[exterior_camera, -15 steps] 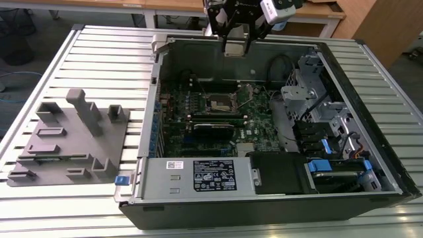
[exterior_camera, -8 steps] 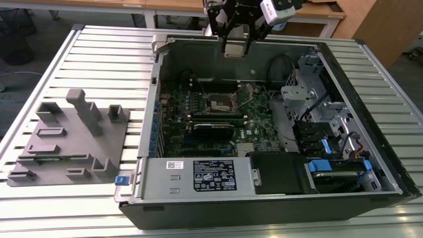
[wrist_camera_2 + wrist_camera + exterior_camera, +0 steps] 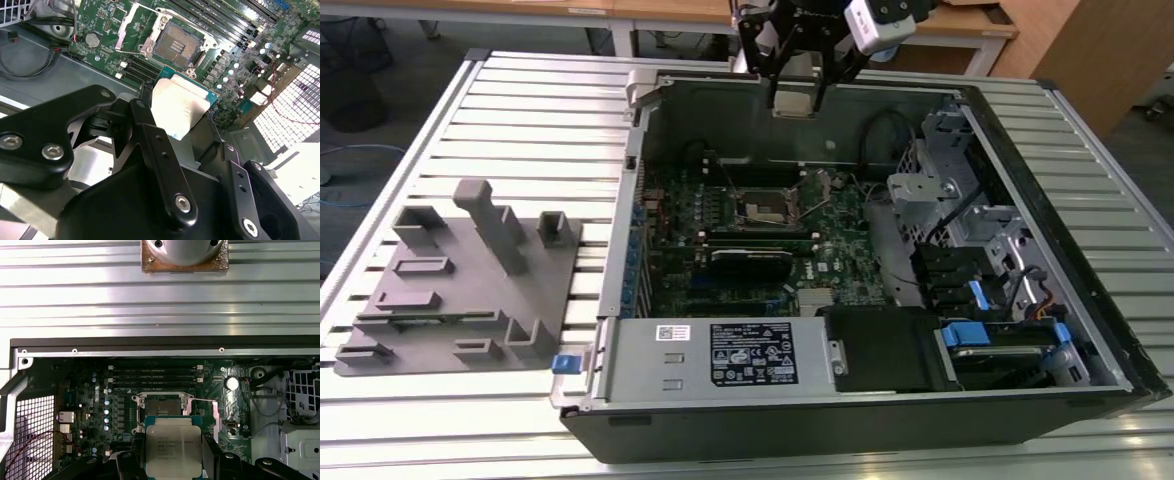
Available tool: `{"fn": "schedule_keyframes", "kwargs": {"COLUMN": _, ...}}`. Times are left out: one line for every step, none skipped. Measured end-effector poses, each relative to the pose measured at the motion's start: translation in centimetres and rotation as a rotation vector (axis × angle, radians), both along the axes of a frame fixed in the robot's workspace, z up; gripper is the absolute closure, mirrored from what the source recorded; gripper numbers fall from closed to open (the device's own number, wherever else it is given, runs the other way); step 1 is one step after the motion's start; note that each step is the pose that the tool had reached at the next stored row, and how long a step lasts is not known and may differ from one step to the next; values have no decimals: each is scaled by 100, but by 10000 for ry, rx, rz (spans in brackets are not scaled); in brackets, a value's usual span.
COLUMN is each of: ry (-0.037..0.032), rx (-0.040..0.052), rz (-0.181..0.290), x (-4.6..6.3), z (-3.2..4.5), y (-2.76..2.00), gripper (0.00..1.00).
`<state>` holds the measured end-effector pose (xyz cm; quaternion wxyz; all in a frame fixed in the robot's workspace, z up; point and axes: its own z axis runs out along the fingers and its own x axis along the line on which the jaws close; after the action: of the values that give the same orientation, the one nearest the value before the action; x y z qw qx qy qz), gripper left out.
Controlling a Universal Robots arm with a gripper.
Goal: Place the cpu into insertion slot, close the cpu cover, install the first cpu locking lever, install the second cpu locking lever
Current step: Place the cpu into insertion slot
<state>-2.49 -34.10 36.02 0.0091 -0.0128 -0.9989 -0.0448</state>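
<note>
One cpu [image 3: 172,449], a flat square chip with a dull silver top, faint print and a thin green edge, is pinched narrowly between the two black fingers [image 3: 155,150] of the claw [image 3: 172,462]. Its lower edge is cut off in the first wrist view. In the second wrist view, glare washes its top pale and a finger hides one side.

In the exterior view the claw [image 3: 795,95] holds it in front of the far wall of the open computer case [image 3: 720,425], which stands on the slatted table [image 3: 427,110]. That is well apart from the single insertion slot [image 3: 767,206], a dark square with a silver rim on the green board [image 3: 834,240].

One cpu cover [image 3: 128,29] seems swung up beside the slot; the locking levers are hard to make out. One grey fixture [image 3: 454,290] lies beside the case.
</note>
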Motion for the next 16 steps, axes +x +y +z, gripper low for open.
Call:
{"fn": "schedule_keyframes", "kwargs": {"ry": -1, "rx": 2, "rz": 0, "x": 0, "z": -3, "y": 0, "gripper": 46}}
{"fn": "schedule_keyframes", "kwargs": {"ry": -1, "rx": 2, "rz": 0, "x": 0, "z": -4, "y": 0, "gripper": 46}}
{"fn": "schedule_keyframes", "kwargs": {"ry": 0, "rx": 0, "rz": 0, "x": 0, "z": -13, "y": 0, "gripper": 46}}
{"fn": "schedule_keyframes", "kwargs": {"ry": 0, "rx": 0, "rz": 0, "x": 0, "z": -22, "y": 0, "gripper": 46}}
{"fn": "schedule_keyframes", "kwargs": {"ry": 0, "rx": 0, "rz": 0, "x": 0, "z": -22, "y": 0, "gripper": 46}}
{"fn": "schedule_keyframes", "kwargs": {"ry": 0, "rx": 1, "rz": 0, "x": 0, "z": -22, "y": 0, "gripper": 46}}
{"fn": "schedule_keyframes", "kwargs": {"ry": 0, "rx": 0, "rz": 0, "x": 0, "z": -22, "y": 0, "gripper": 46}}
{"fn": "schedule_keyframes", "kwargs": {"ry": 0, "rx": 0, "rz": 0, "x": 0, "z": -23, "y": 0, "gripper": 46}}
{"fn": "schedule_keyframes", "kwargs": {"ry": 0, "rx": 0, "rz": 0, "x": 0, "z": -23, "y": 0, "gripper": 46}}
{"fn": "schedule_keyframes", "kwargs": {"ry": 0, "rx": 1, "rz": 0, "x": 0, "z": -23, "y": 0, "gripper": 46}}
{"fn": "schedule_keyframes", "kwargs": {"ry": 0, "rx": 1, "rz": 0, "x": 0, "z": -23, "y": 0, "gripper": 46}}
{"fn": "schedule_keyframes", "kwargs": {"ry": 0, "rx": 1, "rz": 0, "x": 0, "z": -24, "y": 0, "gripper": 46}}
{"fn": "schedule_keyframes", "kwargs": {"ry": -2, "rx": 4, "rz": 0, "x": 0, "z": -30, "y": 0, "gripper": 46}}
{"fn": "schedule_keyframes", "kwargs": {"ry": -2, "rx": 4, "rz": 0, "x": 0, "z": -37, "y": 0, "gripper": 46}}
{"fn": "schedule_keyframes", "kwargs": {"ry": -1, "rx": 3, "rz": 0, "x": 0, "z": -45, "y": 0, "gripper": 46}}
{"fn": "schedule_keyframes", "kwargs": {"ry": -1, "rx": 2, "rz": 0, "x": 0, "z": -56, "y": 0, "gripper": 46}}
